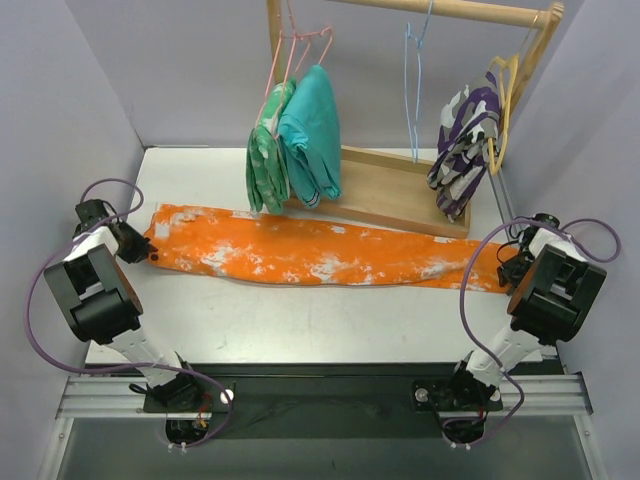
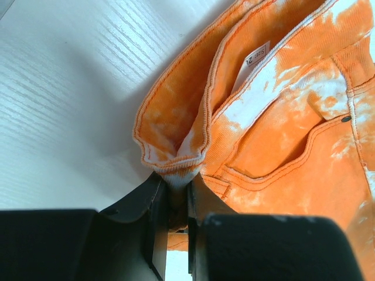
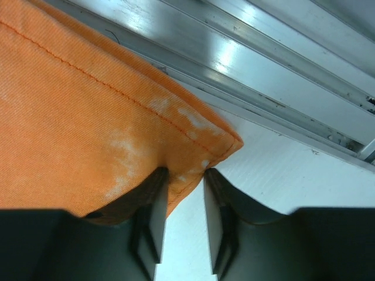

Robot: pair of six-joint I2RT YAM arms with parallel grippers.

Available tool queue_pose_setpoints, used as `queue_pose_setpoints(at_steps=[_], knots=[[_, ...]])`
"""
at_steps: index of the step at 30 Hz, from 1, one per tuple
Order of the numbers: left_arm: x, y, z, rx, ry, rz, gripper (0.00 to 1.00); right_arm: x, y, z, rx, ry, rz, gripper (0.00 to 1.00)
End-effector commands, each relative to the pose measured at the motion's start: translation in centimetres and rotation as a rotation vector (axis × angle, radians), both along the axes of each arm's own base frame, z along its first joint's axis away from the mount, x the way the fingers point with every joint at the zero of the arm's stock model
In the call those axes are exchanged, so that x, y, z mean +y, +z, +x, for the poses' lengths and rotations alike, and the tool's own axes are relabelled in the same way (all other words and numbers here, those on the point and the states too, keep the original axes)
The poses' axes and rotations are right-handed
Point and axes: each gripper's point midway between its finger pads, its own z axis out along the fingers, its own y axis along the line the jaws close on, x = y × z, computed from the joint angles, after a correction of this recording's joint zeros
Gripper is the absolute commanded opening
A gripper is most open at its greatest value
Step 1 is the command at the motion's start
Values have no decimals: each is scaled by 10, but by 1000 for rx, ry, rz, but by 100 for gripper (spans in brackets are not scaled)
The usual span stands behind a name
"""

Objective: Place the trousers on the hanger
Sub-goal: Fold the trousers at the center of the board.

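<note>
Top view: the trousers [image 1: 320, 255] lie flat and stretched across the table [image 1: 250, 325], the waist end at the left gripper [image 1: 150, 254] and the leg end at the right gripper [image 1: 511, 270]. I see bare table in front of them. The hanger [image 1: 413, 100] hangs from the wooden rack [image 1: 440, 9] behind, between a teal garment [image 1: 312, 130] and a purple-and-white one [image 1: 462, 145].

Left wrist view: the jaws are nearly closed and pinch the bunched waistband edge. Open table lies to the left of the cloth.

Right wrist view: the jaws stand partly apart around the hem corner, with both fingertips meeting cloth. I cannot tell whether the pinch is firm. The hem corner lies close to the metal rails [image 3: 263, 52].
</note>
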Motion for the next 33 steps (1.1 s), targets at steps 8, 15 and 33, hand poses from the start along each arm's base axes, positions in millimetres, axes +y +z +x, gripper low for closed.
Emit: queue_pose_setpoints(at_steps=[8,15,33], knots=[[15,36,4,-72,18,86,0,-10,9,-4,-22,5,-25,15],[18,36,6,-70,9,99,0,-19,33,-11,24,42,-68,2],[38,40,18,-83,-4,125,0,-34,39,-34,164,80,-135,2]])
